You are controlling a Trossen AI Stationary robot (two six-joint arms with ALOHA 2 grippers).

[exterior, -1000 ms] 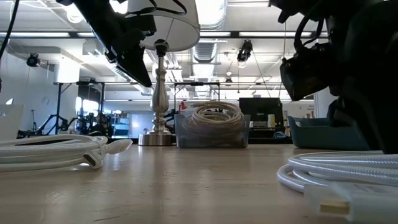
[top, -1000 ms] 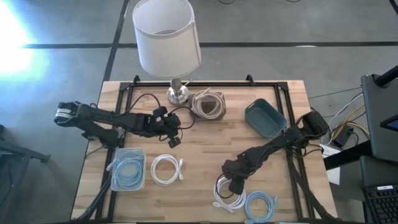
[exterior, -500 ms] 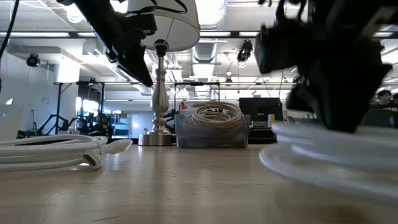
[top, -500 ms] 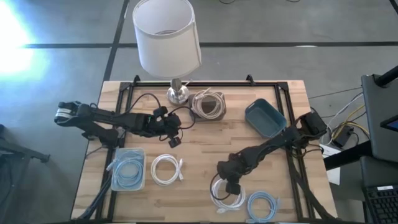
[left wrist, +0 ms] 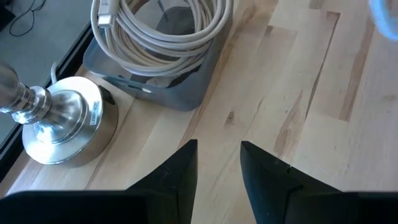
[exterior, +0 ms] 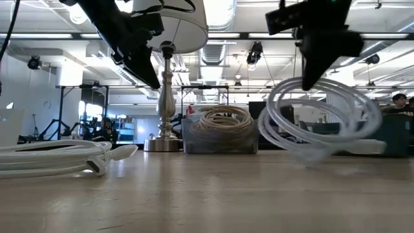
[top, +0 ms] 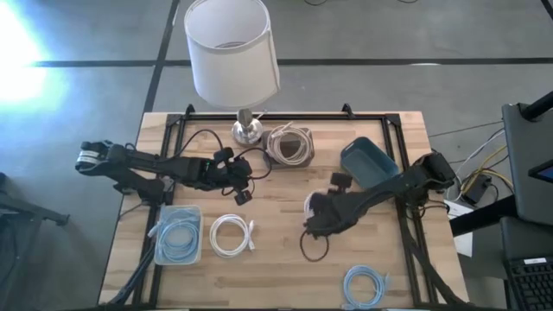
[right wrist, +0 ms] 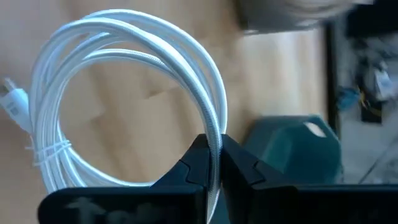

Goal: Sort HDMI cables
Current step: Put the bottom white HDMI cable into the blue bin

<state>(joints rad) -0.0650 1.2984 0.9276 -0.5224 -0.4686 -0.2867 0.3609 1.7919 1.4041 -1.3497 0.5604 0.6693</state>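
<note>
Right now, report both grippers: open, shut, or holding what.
Left gripper: open, empty, hovering near the beige cable bin.
Right gripper: shut on the white cable coil, lifted off the table.

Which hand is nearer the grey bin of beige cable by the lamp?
The left hand: it hovers just in front of the grey bin, open. The right hand is farther off toward the table's middle, holding a white cable.
</note>
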